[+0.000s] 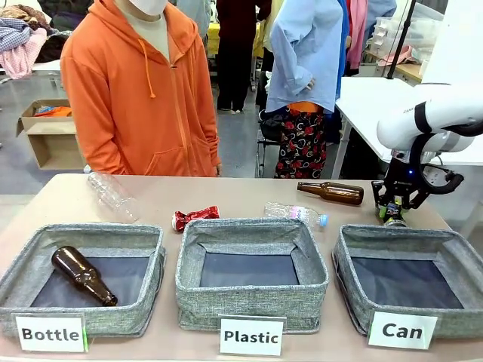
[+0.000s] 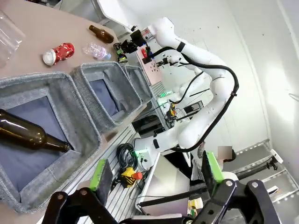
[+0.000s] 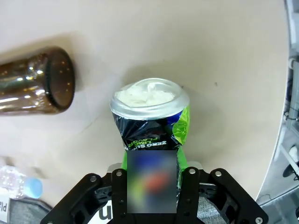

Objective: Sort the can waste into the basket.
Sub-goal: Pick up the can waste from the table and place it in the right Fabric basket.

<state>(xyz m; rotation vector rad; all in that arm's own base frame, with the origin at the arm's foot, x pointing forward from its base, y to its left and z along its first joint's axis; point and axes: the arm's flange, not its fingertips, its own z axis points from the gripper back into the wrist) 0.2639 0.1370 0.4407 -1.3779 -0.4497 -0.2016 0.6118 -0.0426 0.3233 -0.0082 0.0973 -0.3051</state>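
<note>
The right arm [image 1: 430, 121] comes in from the right side of the desk [image 1: 249, 192], its forearm bent over so that the wrist points steeply down. The right end effector [image 1: 392, 205] hangs just behind the far rim of the Can basket [image 1: 453, 323]. It is clenched on the dark can [image 1: 393, 219]. In the right wrist view the green pads [image 3: 125, 159] press on both sides of the crumpled body, and the can's silver end faces away from the wrist, toward the desk top. I cannot tell whether the can touches the desk or is just clear of it. It is outside the basket, near that basket's far left corner.

The red can [image 1: 195, 217] lies on its side on the desk, just behind the far left corner of the Plastic basket [image 1: 253, 302], well apart from both arms. A brown bottle [image 1: 330, 192] lies on the desk close to the held can, and a clear plastic bottle [image 1: 296, 213] lies between it and the red can.

The left end effector [image 2: 156, 173] is released, with its two fingers spread wide and nothing between them. It is held off the front side of the desk, near the Bottle basket [image 2: 79, 116]. A person [image 1: 139, 90] in an orange hoodie stands at the far edge.
</note>
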